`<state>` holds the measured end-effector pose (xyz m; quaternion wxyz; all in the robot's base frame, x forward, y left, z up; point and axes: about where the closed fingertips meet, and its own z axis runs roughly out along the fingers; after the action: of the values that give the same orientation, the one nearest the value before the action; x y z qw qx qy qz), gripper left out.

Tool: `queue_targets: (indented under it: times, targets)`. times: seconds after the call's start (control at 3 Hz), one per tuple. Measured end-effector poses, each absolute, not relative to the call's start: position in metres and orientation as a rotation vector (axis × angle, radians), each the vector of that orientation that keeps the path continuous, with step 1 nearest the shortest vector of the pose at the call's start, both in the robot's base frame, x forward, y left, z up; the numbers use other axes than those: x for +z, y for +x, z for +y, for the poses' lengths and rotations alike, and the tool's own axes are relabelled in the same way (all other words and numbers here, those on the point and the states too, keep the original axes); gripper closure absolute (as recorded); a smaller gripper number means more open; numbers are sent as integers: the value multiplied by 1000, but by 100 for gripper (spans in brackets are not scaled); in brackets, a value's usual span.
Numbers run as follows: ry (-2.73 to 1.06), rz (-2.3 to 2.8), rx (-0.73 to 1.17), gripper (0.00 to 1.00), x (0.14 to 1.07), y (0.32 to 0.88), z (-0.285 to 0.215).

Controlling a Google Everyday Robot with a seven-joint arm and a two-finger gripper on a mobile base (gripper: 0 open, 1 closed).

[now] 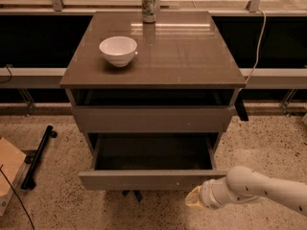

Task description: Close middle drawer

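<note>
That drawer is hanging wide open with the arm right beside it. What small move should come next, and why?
Probably push straight toward the cabinet: the gripper sits just before the front panel of the middle drawer, near its right end, and that drawer is pulled far out.

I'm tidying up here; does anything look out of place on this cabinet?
Yes: the middle drawer stands pulled far out from the cabinet. The gripper is low at the right end of its front panel. The bowl and can on top stand upright, nothing spilled.
</note>
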<state>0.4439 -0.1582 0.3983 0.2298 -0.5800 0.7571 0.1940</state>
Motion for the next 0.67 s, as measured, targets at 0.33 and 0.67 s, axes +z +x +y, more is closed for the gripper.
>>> queue_targets:
  times: [0.33,0.67]
  targets:
    - [-1563,2037,481,100,396,461,-150]
    - [-1524,1957,430,100,393,490,-140]
